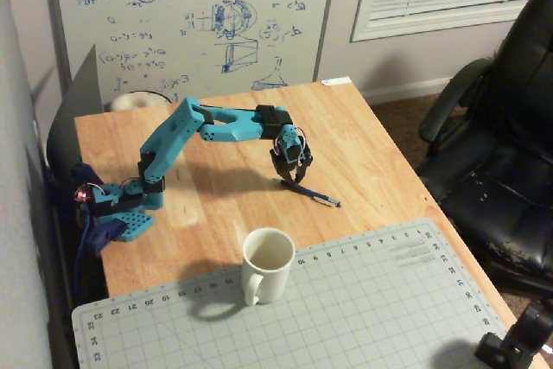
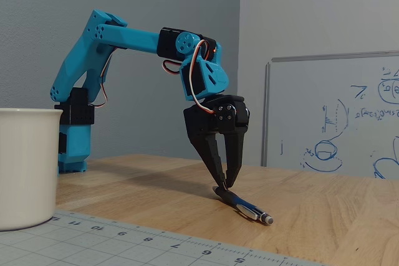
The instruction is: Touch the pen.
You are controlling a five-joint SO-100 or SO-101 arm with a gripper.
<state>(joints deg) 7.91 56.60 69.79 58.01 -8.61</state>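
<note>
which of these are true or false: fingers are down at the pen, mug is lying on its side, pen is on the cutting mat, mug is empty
1. The fingers are down at one end of the pen. True; the gripper tips meet it in the low fixed view.
2. The mug lies on its side. False; it stands upright.
3. The pen is on the cutting mat. False; it lies on the bare wooden table.
4. The mug is empty. True, as far as the high fixed view shows.

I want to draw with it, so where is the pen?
In both fixed views the thin blue ballpoint pen lies on the wooden table, under the black jaws.
</note>
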